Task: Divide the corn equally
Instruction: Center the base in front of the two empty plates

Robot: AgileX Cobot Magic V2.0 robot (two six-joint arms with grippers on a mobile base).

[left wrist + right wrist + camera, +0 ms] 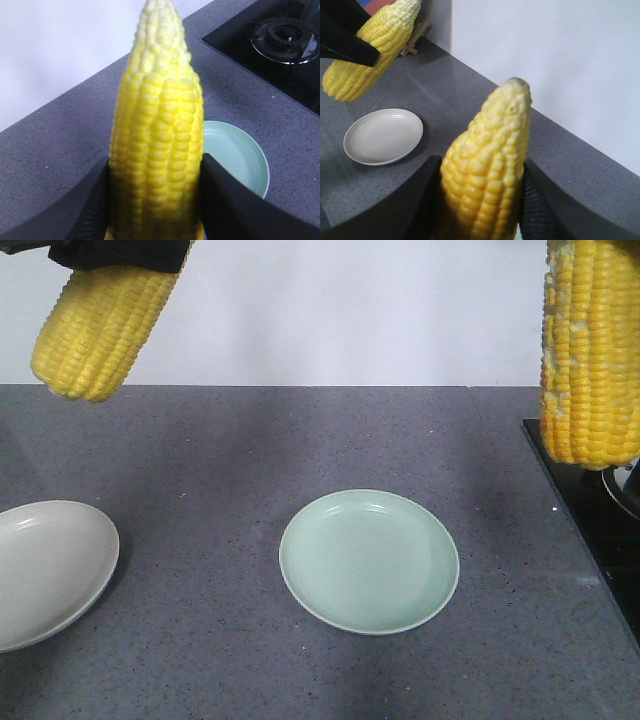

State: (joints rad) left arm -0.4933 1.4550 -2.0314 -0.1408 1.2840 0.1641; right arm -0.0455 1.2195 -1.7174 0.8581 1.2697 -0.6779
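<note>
Two corn cobs hang in the air. In the front view one cob (pixel 95 325) slants down at the top left, with my left gripper (pixel 120 252) shut on its upper end. The other cob (pixel 590 350) hangs upright at the top right, above the counter's right edge. In the left wrist view the black fingers of my left gripper (pixel 155 200) press both sides of its cob (pixel 157 135). My right gripper (pixel 482 200) is likewise shut on its cob (pixel 487 165). A pale green plate (pixel 369 560) and a grey-white plate (pixel 50 570) lie bare on the counter.
The counter (pixel 220 460) is dark grey speckled stone with a white wall behind it. A black gas hob (pixel 600 520) is set into its right edge, with a burner (pixel 285 35) showing in the left wrist view. The green plate (pixel 235 160) lies to the right of the left cob.
</note>
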